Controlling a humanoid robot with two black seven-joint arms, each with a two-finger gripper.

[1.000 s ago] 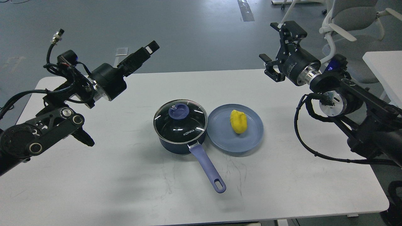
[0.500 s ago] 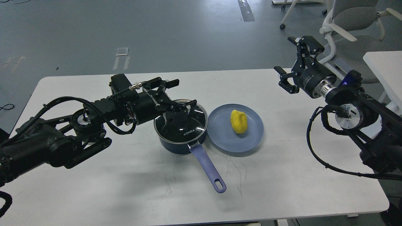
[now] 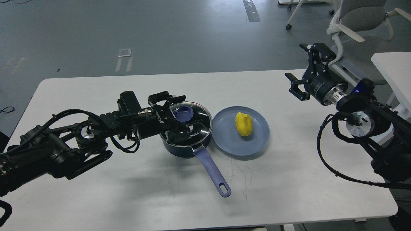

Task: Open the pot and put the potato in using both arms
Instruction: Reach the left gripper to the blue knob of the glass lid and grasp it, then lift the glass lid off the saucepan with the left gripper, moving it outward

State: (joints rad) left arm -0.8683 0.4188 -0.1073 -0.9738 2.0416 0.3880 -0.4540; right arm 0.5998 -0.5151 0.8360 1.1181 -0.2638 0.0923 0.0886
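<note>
A dark blue pot (image 3: 179,150) with a glass lid (image 3: 201,119) and a blue knob (image 3: 184,111) stands mid-table, its long blue handle (image 3: 212,170) pointing to the front right. A yellow potato (image 3: 243,124) lies on a blue plate (image 3: 253,146) just right of the pot. My left gripper (image 3: 180,115) is open and low over the lid, one finger on each side of the knob; I cannot tell if they touch it. My right gripper (image 3: 298,69) is open and empty, held high above the table's far right edge, well away from the potato.
The white table (image 3: 128,192) bears the pot and the plate. A grey office chair (image 3: 359,19) stands behind my right arm. The corner of a second white table (image 3: 393,67) is at the far right.
My left arm swung in from the upper left and came down over the lid; its fingers now straddle the knob. My right gripper drew back to the right and lower.
</note>
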